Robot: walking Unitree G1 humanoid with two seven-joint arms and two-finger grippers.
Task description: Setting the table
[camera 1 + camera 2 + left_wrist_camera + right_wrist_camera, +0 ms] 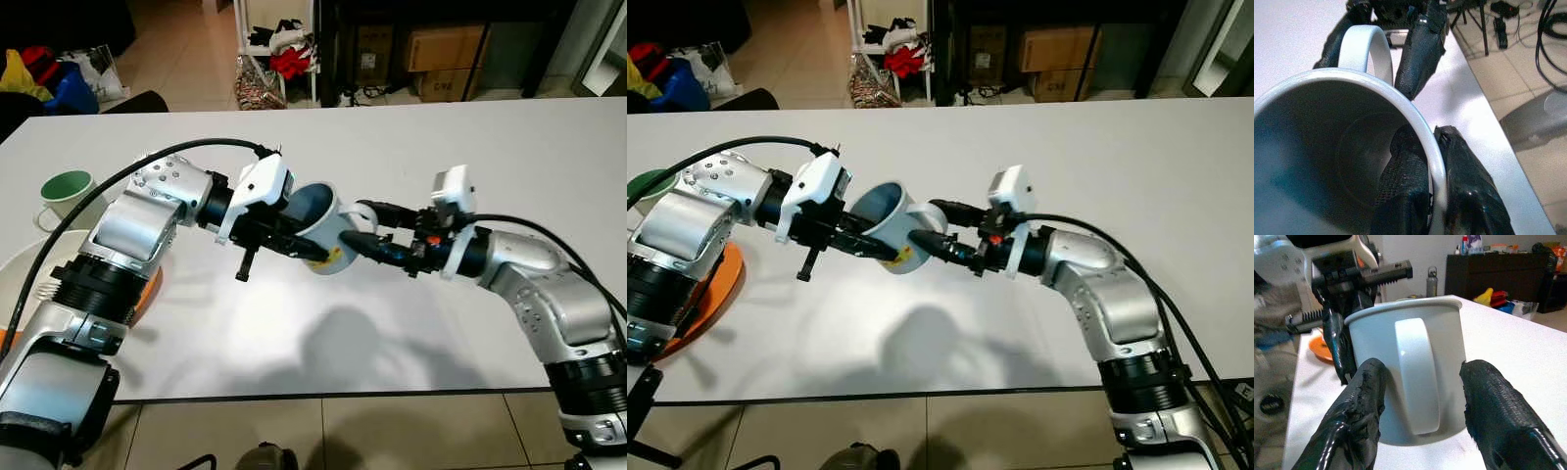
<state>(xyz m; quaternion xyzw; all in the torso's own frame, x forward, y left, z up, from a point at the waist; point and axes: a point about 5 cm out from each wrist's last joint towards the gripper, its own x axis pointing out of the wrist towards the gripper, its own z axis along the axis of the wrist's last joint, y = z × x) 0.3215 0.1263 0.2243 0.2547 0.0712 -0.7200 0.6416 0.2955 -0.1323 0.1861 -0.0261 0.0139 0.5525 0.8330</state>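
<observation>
Here the left end effector (294, 243) pinches the glossy cylindrical white mug (323, 227) rim; the right end effector (364, 227) straddles its looped handle, open, above the matte worktop (294, 333).

A white mug (321, 227) with a blue-grey inside is held above the white table (509, 147), near its middle, and it is tilted so that its mouth is turned toward the far-left side. A yellow mark is seen low on its outer wall. Its rim is clamped between the fingers of the left gripper (1425, 196), one finger inside and one outside. Its handle (1418, 374) is flanked by the two spread fingers of the right gripper (1422, 396). A second mug (62, 194), green inside, is standing upright near the table's left edge.
</observation>
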